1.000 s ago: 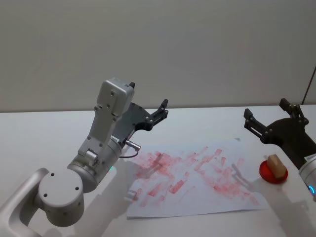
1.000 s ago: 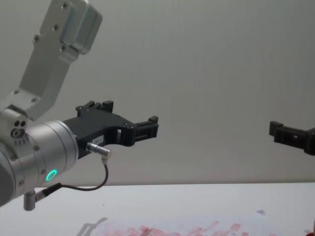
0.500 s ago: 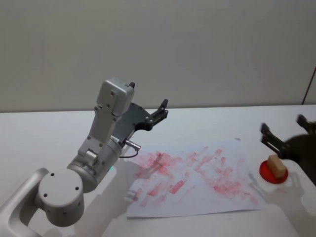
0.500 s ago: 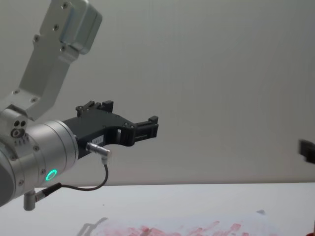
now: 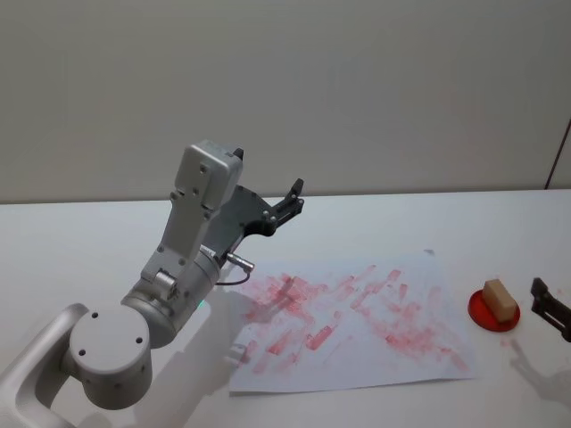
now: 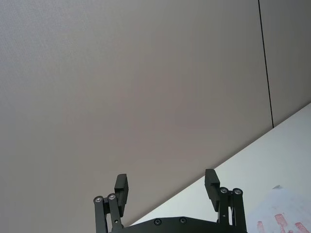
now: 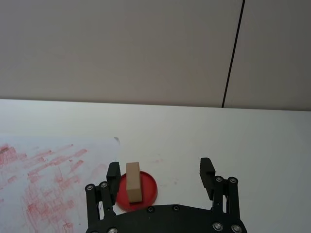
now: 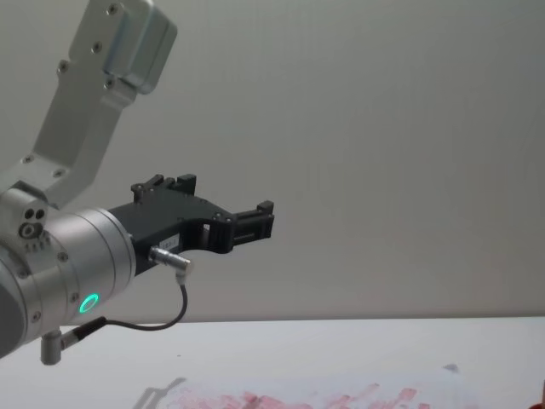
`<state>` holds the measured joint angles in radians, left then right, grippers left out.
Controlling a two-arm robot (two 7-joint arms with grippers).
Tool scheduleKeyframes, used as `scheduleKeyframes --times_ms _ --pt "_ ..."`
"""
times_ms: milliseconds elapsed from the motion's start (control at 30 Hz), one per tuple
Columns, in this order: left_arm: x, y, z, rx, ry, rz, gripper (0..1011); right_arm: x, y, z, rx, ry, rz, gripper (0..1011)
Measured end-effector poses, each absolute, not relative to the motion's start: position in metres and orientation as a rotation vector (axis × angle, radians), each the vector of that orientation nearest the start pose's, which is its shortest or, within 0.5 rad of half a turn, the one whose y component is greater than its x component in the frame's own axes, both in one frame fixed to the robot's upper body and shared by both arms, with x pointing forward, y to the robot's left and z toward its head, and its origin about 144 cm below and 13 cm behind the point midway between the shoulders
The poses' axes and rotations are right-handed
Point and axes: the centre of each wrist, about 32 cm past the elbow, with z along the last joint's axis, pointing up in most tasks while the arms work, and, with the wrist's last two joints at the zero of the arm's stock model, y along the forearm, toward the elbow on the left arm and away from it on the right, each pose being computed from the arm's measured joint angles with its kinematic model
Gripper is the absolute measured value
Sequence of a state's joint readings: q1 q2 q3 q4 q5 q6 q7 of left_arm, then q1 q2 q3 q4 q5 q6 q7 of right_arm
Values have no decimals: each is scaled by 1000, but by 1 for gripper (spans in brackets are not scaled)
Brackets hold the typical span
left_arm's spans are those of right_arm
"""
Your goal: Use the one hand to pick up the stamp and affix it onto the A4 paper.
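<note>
1. The right gripper [image 7: 160, 171] is seen low at the near right of the table [image 5: 80, 241]. Its two black fingers [image 7: 113, 171] are spread wide apart and nothing is held between them.
2. The stamp [image 5: 500, 300], a small tan wooden block, is found just beyond and to the left of that gripper. It is not touched by either finger. In the right wrist view it is seen just past one finger rather than in the middle of the gap.
3. The stamp is stood on a round red ink pad [image 5: 484, 316], which rests flat on the table near the right edge of the paper, with a bare strip of table between them.
4. The paper [image 5: 357, 357] is laid flat on the table, left of the pad and in front of the robot. Much of its surface is covered with smudged red-pink prints, and its near edge is left mostly white.
5. The left gripper [image 6: 165, 183] is held up well above the table, beyond the far left part of the paper. Its fingers are parted and empty, and are pointed toward the wall.
6. A green ring light [image 8: 88, 302] is lit on the left arm, and a thin black cable [image 8: 170, 319] is looped beneath the wrist.
7. A plain pale wall [image 5: 375, 89] is seen behind the table's far edge.
</note>
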<state>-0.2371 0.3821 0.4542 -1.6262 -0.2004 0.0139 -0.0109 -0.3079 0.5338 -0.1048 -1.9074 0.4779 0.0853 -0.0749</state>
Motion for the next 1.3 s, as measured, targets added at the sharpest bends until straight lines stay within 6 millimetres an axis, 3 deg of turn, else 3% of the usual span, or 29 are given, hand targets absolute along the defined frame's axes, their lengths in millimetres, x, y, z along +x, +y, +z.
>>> scheduleKeyframes --times_ms 500,1300 --pt "492 198 1204 61 -268 1124 1001 396 -305 1166 -199 172 -1290 1001" --pt "492 198 1204 61 -268 1124 1001 444 -290 1150 -280 247 -1185 1001"
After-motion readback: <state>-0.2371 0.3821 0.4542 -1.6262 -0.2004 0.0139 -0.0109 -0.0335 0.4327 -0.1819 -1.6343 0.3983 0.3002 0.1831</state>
